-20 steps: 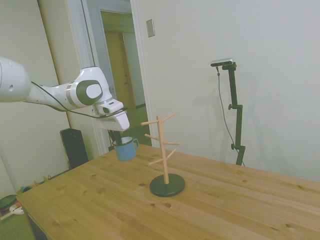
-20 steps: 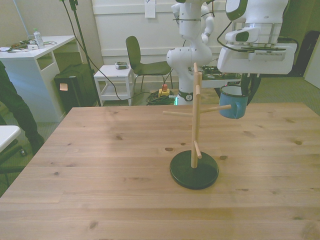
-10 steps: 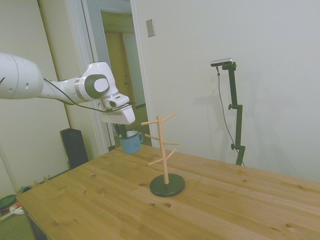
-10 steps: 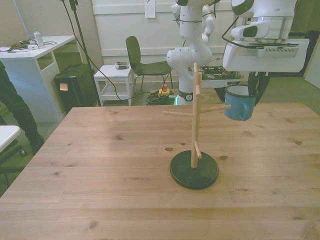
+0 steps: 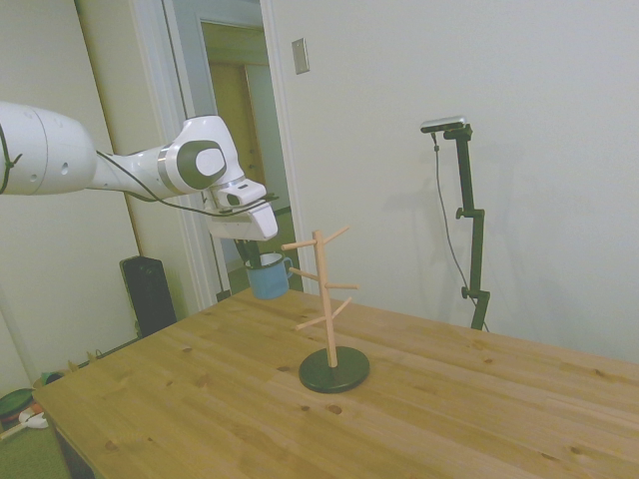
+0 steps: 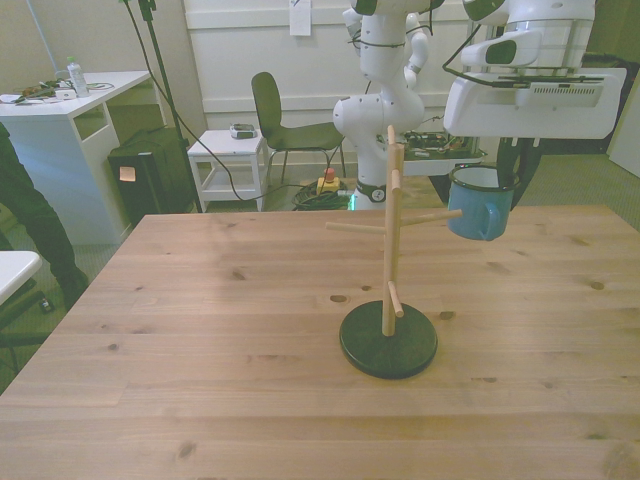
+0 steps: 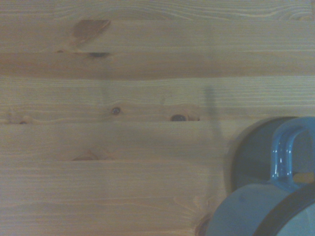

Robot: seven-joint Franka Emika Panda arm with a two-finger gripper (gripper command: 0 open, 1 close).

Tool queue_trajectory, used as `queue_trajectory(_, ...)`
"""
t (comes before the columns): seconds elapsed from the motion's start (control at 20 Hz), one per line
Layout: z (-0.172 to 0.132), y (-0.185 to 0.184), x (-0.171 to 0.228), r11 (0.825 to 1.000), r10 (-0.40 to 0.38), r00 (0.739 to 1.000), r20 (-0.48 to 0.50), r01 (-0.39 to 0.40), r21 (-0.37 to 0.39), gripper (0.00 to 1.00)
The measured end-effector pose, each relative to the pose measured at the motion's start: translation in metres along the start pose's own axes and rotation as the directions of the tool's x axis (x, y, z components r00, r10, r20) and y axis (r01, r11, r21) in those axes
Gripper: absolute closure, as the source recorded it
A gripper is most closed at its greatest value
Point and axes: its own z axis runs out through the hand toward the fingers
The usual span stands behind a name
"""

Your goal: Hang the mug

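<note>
The blue mug (image 6: 478, 204) hangs upright in the air, mouth up, beside the wooden peg stand (image 6: 389, 250); its handle (image 5: 287, 263) points toward the pegs; the end effector (image 6: 500, 165) is clamped on its rim, above the surface (image 6: 200, 330).

It looks like a robotics lab set up in an office-like room. Behind the wooden table (image 6: 200, 330) stand a second white robot arm (image 6: 385, 90), a white desk (image 6: 70, 110), a dark chair (image 6: 285, 125) and a small white cart (image 6: 228, 160), with cables on the floor.
</note>
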Motion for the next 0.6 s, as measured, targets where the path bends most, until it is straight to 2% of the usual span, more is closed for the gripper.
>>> queue_trajectory(0.55, -0.003, 0.041, 0.029, 0.999, 0.037, 0.999, -0.001, -0.037, -0.002, 1.00)
queue_trajectory(0.6, -0.004, 0.045, 0.029, 0.999, 0.041, 0.999, -0.004, -0.041, 0.001, 0.00)
